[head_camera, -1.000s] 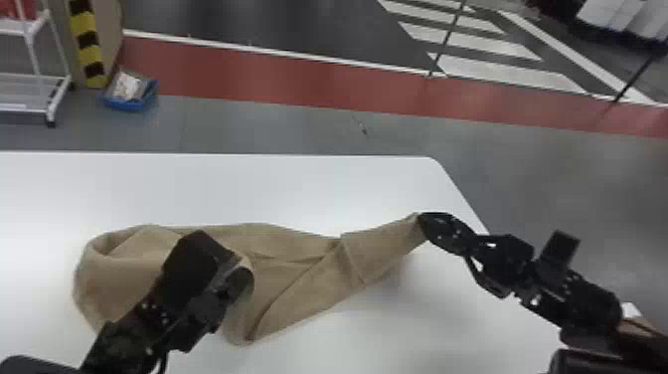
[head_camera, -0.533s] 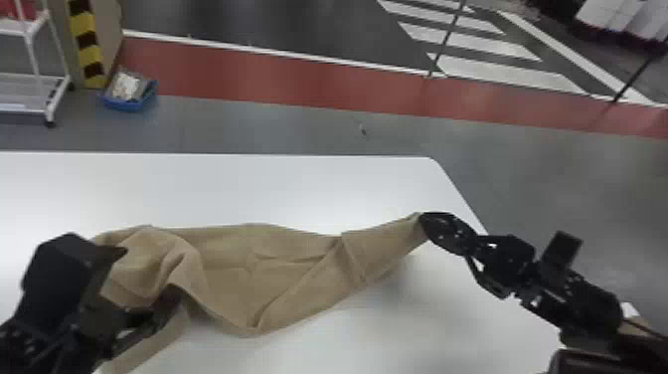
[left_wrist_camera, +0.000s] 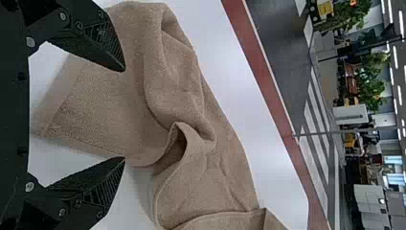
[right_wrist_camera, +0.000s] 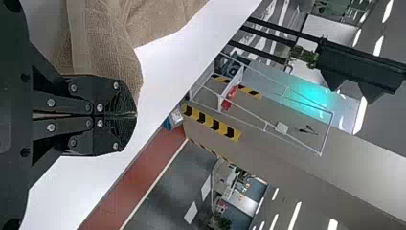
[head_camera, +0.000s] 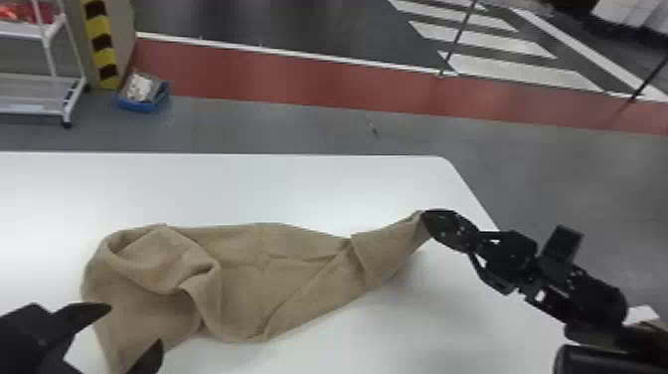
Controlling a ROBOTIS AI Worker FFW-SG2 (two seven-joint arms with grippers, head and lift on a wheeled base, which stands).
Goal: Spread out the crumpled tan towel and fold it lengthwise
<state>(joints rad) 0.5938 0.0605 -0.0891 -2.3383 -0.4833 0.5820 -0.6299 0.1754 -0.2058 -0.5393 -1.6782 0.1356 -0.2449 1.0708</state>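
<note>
The tan towel [head_camera: 298, 278] lies crumpled across the table, its left part bunched in loose folds and its right part drawn out to a narrow corner. My right gripper [head_camera: 427, 219] is shut on that corner near the table's right edge. In the right wrist view the towel [right_wrist_camera: 110, 43] runs into the closed right gripper [right_wrist_camera: 136, 115]. At the lower left my left gripper [head_camera: 135, 326] stands open over the towel's near left end. The left wrist view has the open left gripper [left_wrist_camera: 125, 115] with the towel [left_wrist_camera: 110, 105] beyond and between its fingers, not gripped.
The white table [head_camera: 223, 184] has its far edge and right corner beyond the towel. On the floor behind stand a white rack [head_camera: 35, 94] and a blue bin [head_camera: 141, 102], well away from both arms.
My left gripper has let go of the towel's left part and moved left and toward the near edge, now open. The left folds have settled on the table. The right gripper has kept still.
</note>
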